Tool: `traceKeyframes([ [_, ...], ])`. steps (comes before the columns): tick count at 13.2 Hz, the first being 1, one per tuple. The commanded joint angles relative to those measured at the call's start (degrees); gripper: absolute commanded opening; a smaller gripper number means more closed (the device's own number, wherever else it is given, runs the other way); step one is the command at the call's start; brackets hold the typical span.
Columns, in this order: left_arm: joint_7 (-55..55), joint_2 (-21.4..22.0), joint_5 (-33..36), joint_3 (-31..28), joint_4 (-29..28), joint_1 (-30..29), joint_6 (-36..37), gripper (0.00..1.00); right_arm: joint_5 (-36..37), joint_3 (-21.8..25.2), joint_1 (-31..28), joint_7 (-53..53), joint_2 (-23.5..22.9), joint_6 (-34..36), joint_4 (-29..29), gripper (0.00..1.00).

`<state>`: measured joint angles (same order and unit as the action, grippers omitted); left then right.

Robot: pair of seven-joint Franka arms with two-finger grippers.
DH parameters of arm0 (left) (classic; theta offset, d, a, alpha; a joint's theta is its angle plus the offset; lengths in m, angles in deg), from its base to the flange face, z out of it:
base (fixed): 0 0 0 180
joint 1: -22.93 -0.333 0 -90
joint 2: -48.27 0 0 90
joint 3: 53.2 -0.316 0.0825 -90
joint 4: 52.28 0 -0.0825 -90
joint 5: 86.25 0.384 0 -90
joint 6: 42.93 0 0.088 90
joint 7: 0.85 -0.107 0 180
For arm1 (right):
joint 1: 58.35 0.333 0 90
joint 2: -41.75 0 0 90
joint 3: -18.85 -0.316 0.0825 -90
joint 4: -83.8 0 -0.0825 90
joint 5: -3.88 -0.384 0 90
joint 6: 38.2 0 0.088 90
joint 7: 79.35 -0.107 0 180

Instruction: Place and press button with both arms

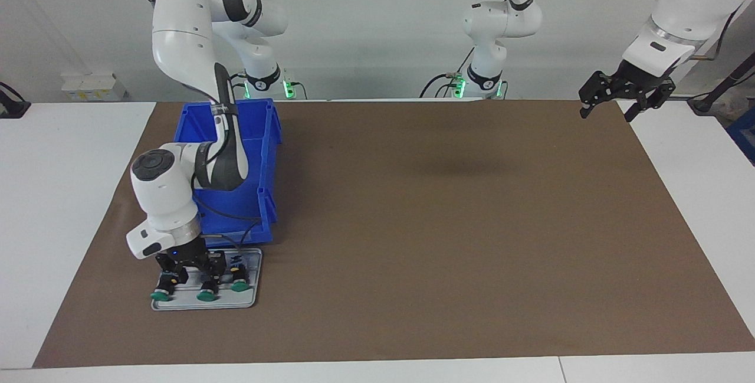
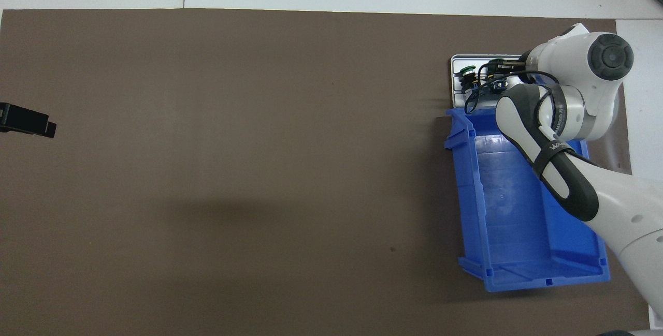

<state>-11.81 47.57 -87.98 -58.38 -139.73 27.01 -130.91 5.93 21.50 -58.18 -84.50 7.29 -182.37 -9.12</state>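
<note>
Three green-capped buttons lie side by side on a small grey tray just past the blue bin, at the right arm's end of the table: one, a middle one and one. My right gripper reaches over the bin and is low over the tray, open, its fingers down among the buttons' black barrels; no button is lifted. In the overhead view the right wrist covers most of the tray, and two green caps show. My left gripper waits open and empty in the air at the left arm's end, and its tip also shows in the overhead view.
A blue open bin stands between the right arm's base and the tray, with the right arm's forearm over it. A brown mat covers the table.
</note>
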Motion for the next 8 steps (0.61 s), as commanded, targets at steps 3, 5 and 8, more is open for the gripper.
traceKeyframes([
  [3,0.5,1.49,1.03,0.44,-1.68,-0.48,-0.01,1.0,-2.48,-0.55,-0.07,-1.08,-1.05,0.47,0.29,0.69],
  [5,0.5,1.49,1.03,0.44,-1.68,-0.48,-0.01,1.0,-3.46,-0.55,0.1,-1.08,-0.96,1.52,0.38,0.69],
  [8,0.5,1.49,1.03,0.44,-1.77,-0.48,-0.01,1.0,-3.46,-0.55,0.19,-1.08,-0.87,3.27,0.55,0.69],
])
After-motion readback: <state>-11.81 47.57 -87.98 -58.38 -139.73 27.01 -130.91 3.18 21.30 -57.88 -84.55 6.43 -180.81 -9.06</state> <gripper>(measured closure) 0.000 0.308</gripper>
